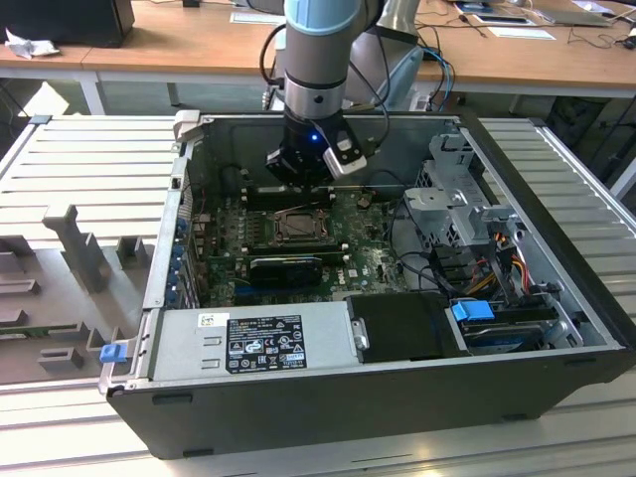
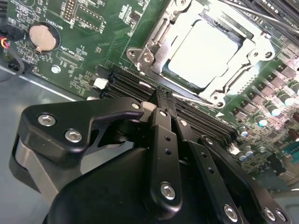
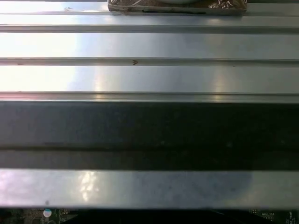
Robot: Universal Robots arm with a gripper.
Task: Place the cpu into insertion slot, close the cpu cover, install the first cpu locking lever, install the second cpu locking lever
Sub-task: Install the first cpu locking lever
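The black two-fingered gripper (image 2: 161, 100) has its slim fingers (image 2: 163, 135) pressed together, holding nothing, tips just above the long black memory slots (image 2: 135, 86) beside the socket. The small square silver-grey cpu (image 2: 205, 51) lies seated in the dark-framed square insertion slot (image 1: 298, 227) near the middle of the green motherboard (image 1: 363, 260), and the thin silvery hinged cpu cover (image 2: 154, 49) lies flat around it. In the exterior view the arm hangs down into the open grey computer case (image 1: 169, 268). A long black expansion card (image 1: 285, 266) lies just in front of the socket; a round coin battery (image 2: 41, 37) sits near a motherboard corner.
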